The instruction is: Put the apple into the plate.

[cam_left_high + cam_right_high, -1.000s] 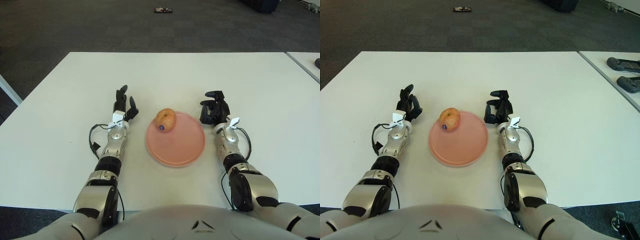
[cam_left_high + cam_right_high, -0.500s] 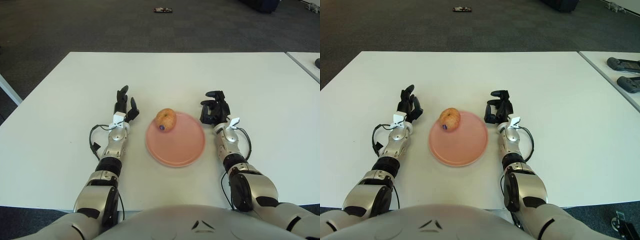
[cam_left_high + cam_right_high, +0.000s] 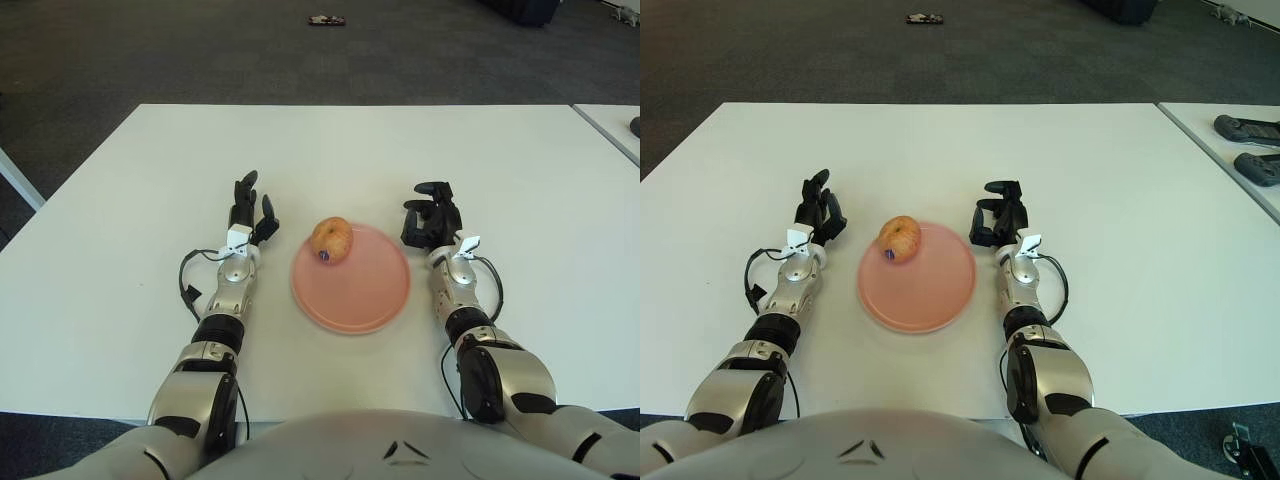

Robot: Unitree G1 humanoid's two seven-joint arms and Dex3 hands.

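One container on the white table (image 3: 120, 260): a round pink plate (image 3: 360, 295), shallow, lying flat between the two forearms. It holds a single item. The apple (image 3: 332, 239), yellow-orange with a small dark sticker on its near side, sits on the plate's far-left rim area, inside the edge; nothing is gripping it. Rest of the plate surface bare.

Left hand (image 3: 247, 211) shows to the left of the plate, near the apple but apart from it. Fingers extended and pointing away from the robot, relaxed, holding nothing. A dark cable loops beside the left forearm.

Right hand (image 3: 431, 217) shows just beyond the plate's right edge, close to the rim. Fingers curled inward into a loose fist, nothing between them. Whether it touches the plate cannot be told.

Beyond the table: dark carpet (image 3: 200, 50) with a small dark object (image 3: 326, 20) lying on it far off. A second white table (image 3: 1230, 140) stands to the right, separated by a narrow gap, carrying two dark handheld devices (image 3: 1252, 129) near its far-right edge.
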